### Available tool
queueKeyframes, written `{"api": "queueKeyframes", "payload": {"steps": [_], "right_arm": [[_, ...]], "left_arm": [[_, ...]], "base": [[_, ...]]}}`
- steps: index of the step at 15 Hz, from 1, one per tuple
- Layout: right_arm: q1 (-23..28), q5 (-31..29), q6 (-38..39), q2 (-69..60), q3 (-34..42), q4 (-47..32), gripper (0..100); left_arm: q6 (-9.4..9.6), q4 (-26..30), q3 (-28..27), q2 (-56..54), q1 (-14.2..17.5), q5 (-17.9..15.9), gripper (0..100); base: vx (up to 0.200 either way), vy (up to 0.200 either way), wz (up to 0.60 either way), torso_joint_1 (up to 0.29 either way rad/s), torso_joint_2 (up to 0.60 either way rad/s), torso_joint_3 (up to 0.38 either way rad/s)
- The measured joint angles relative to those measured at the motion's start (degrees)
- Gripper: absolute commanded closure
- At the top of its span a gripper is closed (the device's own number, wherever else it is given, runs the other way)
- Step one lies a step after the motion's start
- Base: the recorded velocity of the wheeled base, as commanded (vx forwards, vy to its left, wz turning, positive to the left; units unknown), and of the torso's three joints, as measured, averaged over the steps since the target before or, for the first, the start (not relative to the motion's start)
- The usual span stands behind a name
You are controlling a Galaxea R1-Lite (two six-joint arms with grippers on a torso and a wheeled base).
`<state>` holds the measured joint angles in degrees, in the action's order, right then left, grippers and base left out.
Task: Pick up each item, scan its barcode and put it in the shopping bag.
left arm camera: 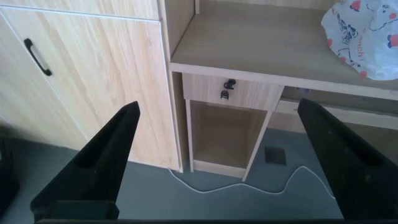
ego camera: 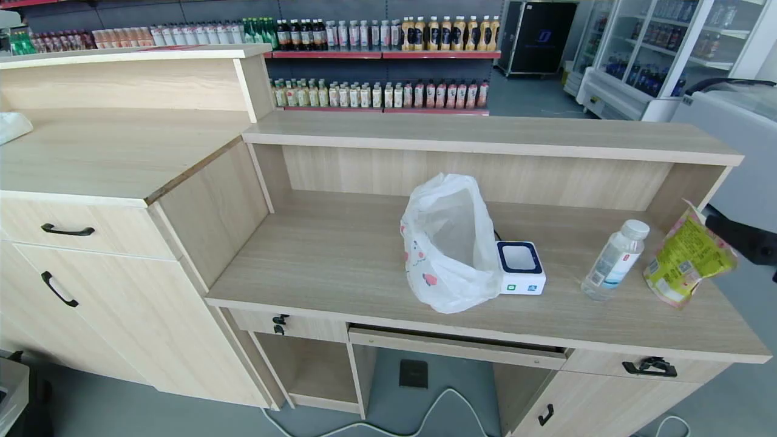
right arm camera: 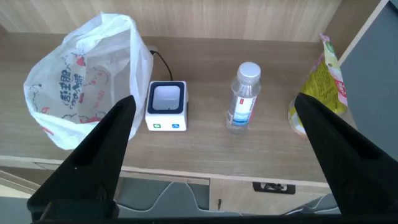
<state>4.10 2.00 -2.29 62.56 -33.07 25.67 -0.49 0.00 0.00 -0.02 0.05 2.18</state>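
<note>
Starting on the left: my left gripper (left arm camera: 217, 109) is held up in front of the counter, above the height of its top, with its fingers spread wide and nothing between them. It is out of the action for now.

Moving along the counter, the white plastic shopping bag (ego camera: 446, 243) stands upright with its mouth gaping open. I can't make out anything inside it. Touching its right side is the little white barcode scanner (ego camera: 520, 267), with its window facing up.

Further right, the clear water bottle (ego camera: 612, 262) stands upright on its own, well clear of the scanner. Beyond it, the yellow-green snack pouch (ego camera: 689, 261) tilts at the counter's right end.

My right gripper (right arm camera: 214, 99) hovers above the counter's front edge, looking down on the scanner and bottle. Its jaws are parted and it carries nothing.

So I judge this to be the very first step: both items are still on the counter, neither scanned nor bagged. The next move falls to my right arm. It has to drop onto the snack pouch, the nearer item, and close on it. Then it has to turn the label's barcode toward the scanner window before carrying the pouch left over the bag's mouth.
</note>
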Motion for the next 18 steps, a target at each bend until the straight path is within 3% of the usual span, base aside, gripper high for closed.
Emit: {"api": "queueKeyframes", "payload": {"steps": [4,8,18], "right_arm": [[7.50,6.81,-3.94,15.30,1.57,13.49,0],[11.95,8.92,-8.19,27.56,3.17,27.28,0],[18.86,8.53,-8.59,38.12,5.29,28.71,0]], "left_arm": [[0.00,0.00,0.00,0.00,0.02,0.00,0],[-0.02,0.00,0.00,0.00,0.02,-0.02,0],[-0.02,0.00,0.00,0.00,0.02,0.00,0]], "base": [[0.000,0.000,0.00,0.000,0.00,0.000],[0.000,0.000,0.00,0.000,0.00,0.000],[0.000,0.000,0.00,0.000,0.00,0.000]]}}
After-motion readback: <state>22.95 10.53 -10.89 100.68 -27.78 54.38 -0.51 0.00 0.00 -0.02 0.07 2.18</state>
